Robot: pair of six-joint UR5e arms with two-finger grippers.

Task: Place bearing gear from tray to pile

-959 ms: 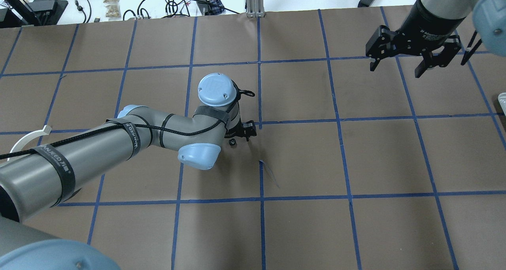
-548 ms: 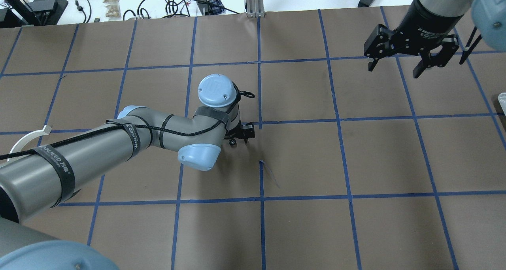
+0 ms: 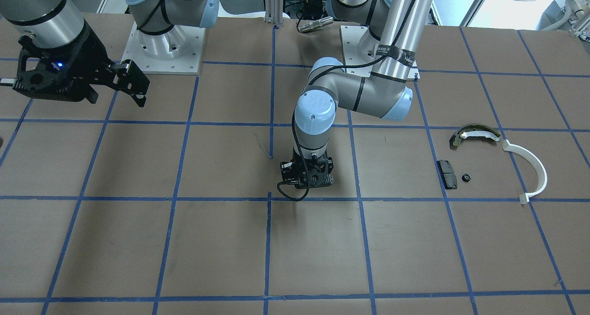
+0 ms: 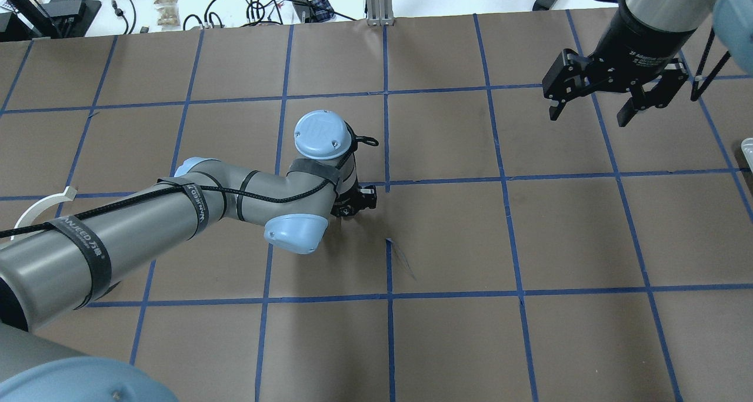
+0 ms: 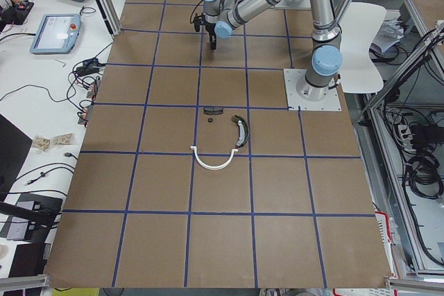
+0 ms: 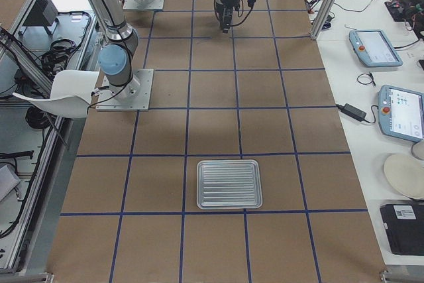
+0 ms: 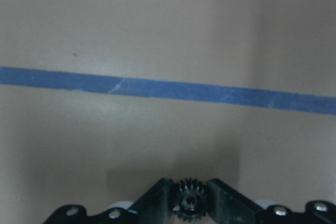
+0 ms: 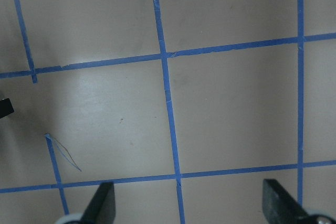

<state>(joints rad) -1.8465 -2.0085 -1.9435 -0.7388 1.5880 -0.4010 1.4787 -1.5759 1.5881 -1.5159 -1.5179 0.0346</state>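
Observation:
The bearing gear (image 7: 188, 203) is small, black and toothed, and sits between the fingertips of my left gripper (image 7: 188, 207), which is shut on it. That gripper (image 4: 352, 204) points down, low over the table's middle near a blue tape cross (image 3: 306, 179). The pile lies far to my left: a black pad (image 3: 446, 174), a small black part (image 3: 467, 177), an olive-and-white shoe (image 3: 474, 133) and a white arc (image 3: 530, 167). The metal tray (image 6: 229, 183) is bare. My right gripper (image 4: 588, 112) is open and empty, held high at the far right (image 8: 191, 209).
The table is brown paper with a blue tape grid. A loose curl of tape (image 4: 400, 255) lies just near of my left gripper. Cables and boxes line the far edge (image 4: 265, 5). The white arc also shows beside my left arm (image 4: 41, 205).
My left gripper has shifted slightly over the small gear that lay beside its fingers and closed on it. My right gripper has drifted a little nearer.

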